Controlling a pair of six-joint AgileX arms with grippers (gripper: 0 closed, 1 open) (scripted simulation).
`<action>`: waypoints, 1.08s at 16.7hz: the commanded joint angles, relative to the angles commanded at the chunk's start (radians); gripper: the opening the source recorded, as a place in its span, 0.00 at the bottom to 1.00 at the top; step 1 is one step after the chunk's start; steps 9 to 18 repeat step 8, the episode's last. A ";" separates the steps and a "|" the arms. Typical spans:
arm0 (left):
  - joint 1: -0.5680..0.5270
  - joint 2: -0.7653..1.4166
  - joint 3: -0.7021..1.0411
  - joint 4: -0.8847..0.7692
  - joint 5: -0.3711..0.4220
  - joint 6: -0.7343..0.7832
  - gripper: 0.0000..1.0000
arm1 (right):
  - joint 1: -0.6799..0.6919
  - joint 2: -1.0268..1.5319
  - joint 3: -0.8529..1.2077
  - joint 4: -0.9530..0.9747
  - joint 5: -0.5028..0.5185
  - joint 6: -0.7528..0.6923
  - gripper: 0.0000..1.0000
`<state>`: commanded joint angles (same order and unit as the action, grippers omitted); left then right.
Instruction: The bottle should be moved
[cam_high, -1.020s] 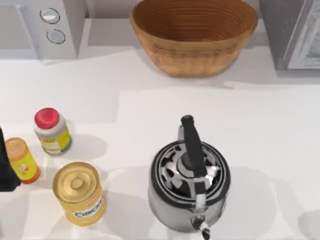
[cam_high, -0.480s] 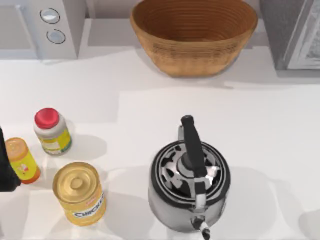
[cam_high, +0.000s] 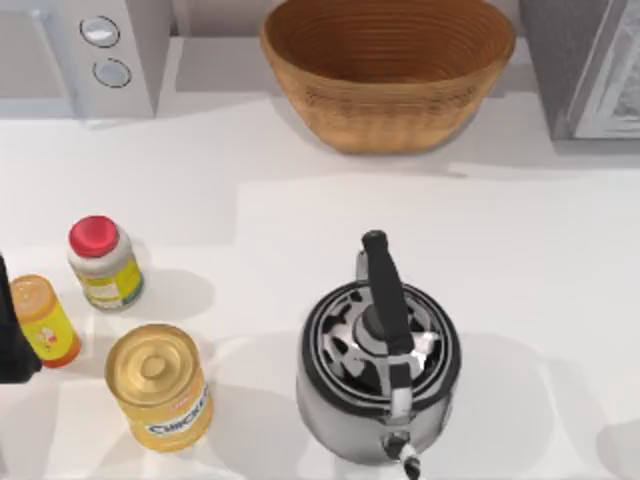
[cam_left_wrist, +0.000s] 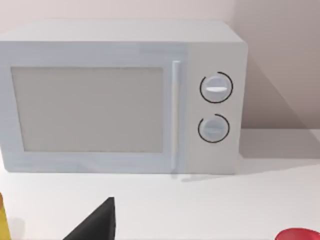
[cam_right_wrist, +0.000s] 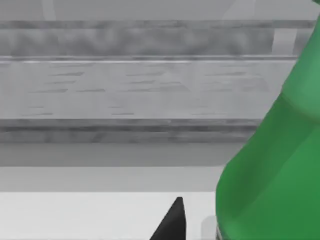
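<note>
Right wrist view: green bottle (cam_right_wrist: 272, 165) close before grey appliance (cam_right_wrist: 150, 90), gripper state unclear.

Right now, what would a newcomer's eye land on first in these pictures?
Probably the shiny steel kettle with its black handle, at the table's near middle, and the big wicker basket at the far edge. On the left stand a gold-lidded can, a red-capped jar and an orange bottle. The right wrist view is dominated by the green bottle, very close.
</note>
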<state>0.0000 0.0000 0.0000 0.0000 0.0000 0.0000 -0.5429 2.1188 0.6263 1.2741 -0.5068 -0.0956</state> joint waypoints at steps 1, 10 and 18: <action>0.000 0.000 0.000 0.000 0.000 0.000 1.00 | 0.000 0.000 0.000 0.000 0.000 0.000 0.90; 0.000 0.000 0.000 0.000 0.000 0.000 1.00 | 0.000 0.000 0.000 0.000 0.000 0.000 1.00; 0.000 0.000 0.000 0.000 0.000 0.000 1.00 | 0.000 0.000 0.000 0.000 0.000 0.000 1.00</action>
